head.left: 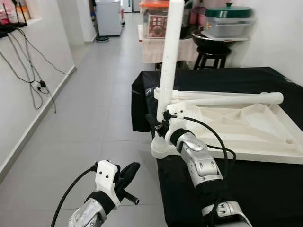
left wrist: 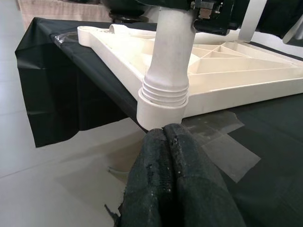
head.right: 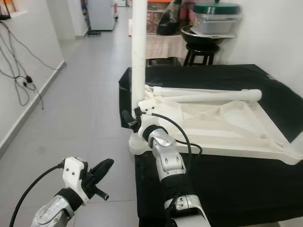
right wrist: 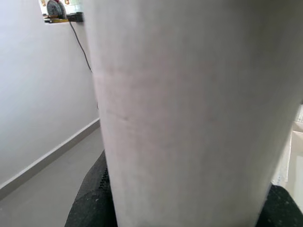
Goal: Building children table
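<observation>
Several white table legs are seen on an upturned white tabletop (head.left: pixel 246 127), which lies underside up on a black-covered table (head.left: pixel 265 184), its ribbed frame facing upward. One leg, the upright leg (head.left: pixel 169 52), is stood in the socket at the tabletop's near left corner, which overhangs the left edge of the black cover; its threaded collar is seen in the left wrist view, seated in the round corner socket (left wrist: pixel 158 111). Two loose legs are laid flat along the far edge of the tabletop, reaching to its far right corner.

The right gripper (head.left: pixel 158 124) is clamped on the upright leg low down, just above the socket, with the black fingers wrapped against the white tube; in the right wrist view the tube is pressed close to the camera between the fingers (right wrist: pixel 87 203). The right arm is stretched from the near edge of the table across the black cover to that corner.

The left gripper (head.left: pixel 128 176) is held over the grey tiled floor (head.left: pixel 85 132), off the table's left edge and below the corner socket, touching nothing; its fingers (left wrist: pixel 175 179) are pressed together.

Beyond the table's far edge, a black stool (head.left: pixel 211 56) carrying a dark wok is seen, and cables (head.left: pixel 33 80) are hung on the left wall.
</observation>
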Controlling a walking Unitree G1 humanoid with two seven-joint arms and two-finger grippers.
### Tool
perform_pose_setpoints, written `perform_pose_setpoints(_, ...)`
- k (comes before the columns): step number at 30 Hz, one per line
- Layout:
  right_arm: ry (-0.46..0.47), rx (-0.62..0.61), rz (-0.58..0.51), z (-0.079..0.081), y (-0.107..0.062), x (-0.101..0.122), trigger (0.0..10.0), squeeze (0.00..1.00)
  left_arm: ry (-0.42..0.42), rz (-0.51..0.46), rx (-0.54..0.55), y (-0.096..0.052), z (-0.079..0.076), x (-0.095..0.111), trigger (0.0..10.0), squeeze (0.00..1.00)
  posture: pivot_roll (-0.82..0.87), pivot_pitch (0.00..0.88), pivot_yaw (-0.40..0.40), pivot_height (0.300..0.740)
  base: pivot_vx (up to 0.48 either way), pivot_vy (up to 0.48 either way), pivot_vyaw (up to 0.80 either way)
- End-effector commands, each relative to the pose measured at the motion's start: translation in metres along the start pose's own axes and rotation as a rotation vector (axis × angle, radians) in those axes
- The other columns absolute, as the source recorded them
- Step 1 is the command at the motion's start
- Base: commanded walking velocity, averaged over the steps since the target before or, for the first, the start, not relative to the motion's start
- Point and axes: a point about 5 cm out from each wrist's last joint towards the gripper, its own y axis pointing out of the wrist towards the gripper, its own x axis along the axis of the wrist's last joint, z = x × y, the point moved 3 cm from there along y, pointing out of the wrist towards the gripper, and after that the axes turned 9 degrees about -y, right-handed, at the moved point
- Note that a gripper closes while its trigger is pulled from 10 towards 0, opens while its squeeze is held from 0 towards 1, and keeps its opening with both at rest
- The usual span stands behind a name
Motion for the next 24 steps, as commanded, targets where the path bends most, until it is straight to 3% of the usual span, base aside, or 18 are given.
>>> perform_pose_setpoints(1, 0.008, 0.014, 0.158, -0.002, -0.006, -0.032, 10.0, 0.01, 0.000, -0.005, 0.001, -0.001, 0.000, 0.003, 10.0, 0.00, 0.01, 0.000, -0.037, 0.740, 0.000, 0.000, 0.00)
perform_pose_setpoints(2, 0.022, 0.058, 0.130, 0.000, -0.003, -0.026, 10.0, 1.00, -0.001, -0.004, 0.000, 0.000, 0.000, 0.003, 10.0, 0.00, 0.01, 0.000, -0.035, 0.740, 0.000, 0.000, 0.00)
perform_pose_setpoints(3, 0.062, 0.129, 0.045, 0.005, 0.000, -0.004, 10.0, 1.00, -0.001, -0.001, -0.006, 0.000, 0.000, 0.003, 10.0, 0.00, 0.01, 0.000, -0.033, 0.740, 0.000, 0.000, 0.00)
perform_pose_setpoints(5, 0.070, 0.160, 0.010, 0.006, 0.001, 0.005, 10.0, 1.00, -0.001, 0.000, -0.007, 0.000, 0.000, 0.003, 10.0, 0.00, 0.01, 0.000, -0.033, 0.740, 0.000, 0.000, 0.00)
perform_pose_setpoints(8, 0.057, 0.330, -0.091, 0.009, 0.005, 0.027, 10.0, 1.00, 0.001, 0.002, -0.009, 0.001, 0.000, 0.002, 10.0, 0.00, 0.01, 0.000, -0.032, 0.740, 0.000, 0.000, 0.00)
perform_pose_setpoints(9, -0.009, 0.499, -0.143, 0.015, 0.003, 0.036, 10.0, 0.00, 0.005, 0.004, -0.007, 0.001, 0.001, 0.002, 10.0, 0.00, 0.02, 0.000, -0.028, 0.740, 0.000, 0.000, 0.00)
perform_pose_setpoints(10, -0.009, 0.499, -0.143, 0.015, 0.003, 0.036, 10.0, 0.00, 0.005, 0.004, -0.007, 0.001, 0.001, 0.002, 10.0, 0.00, 0.02, 0.000, -0.028, 0.740, 0.000, 0.000, 0.00)
perform_pose_setpoints(12, -0.057, 0.658, -0.160, 0.018, 0.003, 0.040, 10.0, 0.00, 0.011, 0.006, -0.006, 0.003, 0.001, 0.002, 10.0, 0.00, 0.03, 0.000, -0.029, 0.740, 0.000, 0.000, 0.00)
perform_pose_setpoints(20, -0.065, 0.826, -0.114, 0.024, 0.006, 0.037, 10.0, 0.00, 0.019, 0.007, 0.000, 0.005, 0.002, 0.001, 10.0, 0.00, 0.05, 0.000, -0.037, 0.740, 0.000, 0.000, 0.00)
perform_pose_setpoints(21, -0.055, 0.846, -0.107, 0.025, 0.007, 0.037, 3.8, 0.00, 0.021, 0.007, 0.002, 0.005, 0.002, 0.001, 10.0, 0.00, 0.06, 0.000, -0.041, 0.740, 0.000, 0.000, 0.00)
perform_pose_setpoints(22, -0.055, 0.846, -0.107, 0.025, 0.007, 0.037, 3.8, 0.00, 0.021, 0.007, 0.002, 0.005, 0.002, 0.001, 10.0, 0.00, 0.06, 0.000, -0.041, 0.740, 0.000, 0.000, 0.00)
perform_pose_setpoints(23, -0.038, 0.851, -0.103, 0.024, 0.009, 0.037, 0.0, 0.00, 0.023, 0.007, 0.003, 0.005, 0.002, 0.000, 10.0, 0.00, 0.06, 0.000, -0.041, 0.740, 0.000, 0.000, 0.00)
perform_pose_setpoints(24, -0.038, 0.851, -0.103, 0.024, 0.009, 0.037, 0.0, 0.00, 0.023, 0.007, 0.003, 0.005, 0.002, 0.000, 10.0, 0.00, 0.06, 0.000, -0.041, 0.740, 0.000, 0.000, 0.00)
